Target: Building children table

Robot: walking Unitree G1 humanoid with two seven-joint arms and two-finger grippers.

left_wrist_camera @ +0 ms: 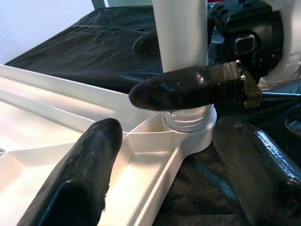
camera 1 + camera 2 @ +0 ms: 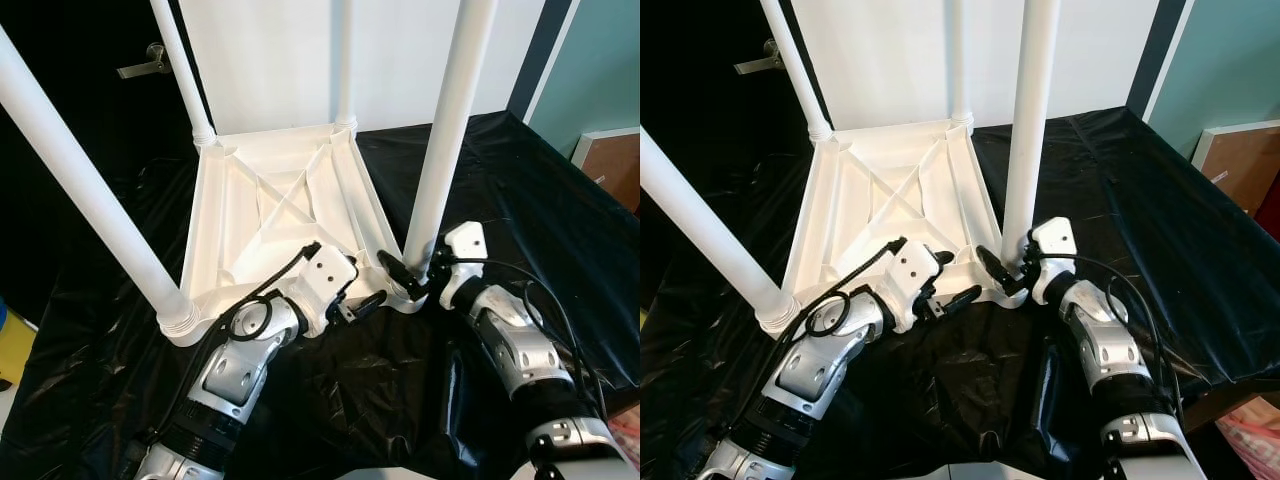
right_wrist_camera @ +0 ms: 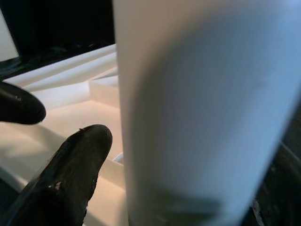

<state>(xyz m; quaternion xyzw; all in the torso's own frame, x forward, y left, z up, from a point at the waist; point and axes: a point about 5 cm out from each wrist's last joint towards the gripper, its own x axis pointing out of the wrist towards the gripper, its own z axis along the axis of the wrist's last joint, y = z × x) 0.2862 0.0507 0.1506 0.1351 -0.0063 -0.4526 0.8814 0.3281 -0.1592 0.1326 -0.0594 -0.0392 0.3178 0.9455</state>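
The right gripper (image 2: 408, 275) clasps the base of the near white plastic tube leg (image 2: 447, 130); turning it squarely should seat it in the upturned white ribbed plastic tabletop (image 2: 275, 215) on the black sheet (image 2: 520, 190). The left gripper (image 2: 362, 303), fingers spread, hovers near the corner, forearm angled inward.

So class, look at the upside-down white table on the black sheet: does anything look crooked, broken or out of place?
Nothing stands out. The table lies top-down with four legs in its corners; their outward lean may be lens effect. The right gripper is around the near right leg, and the left gripper is open beside that corner.
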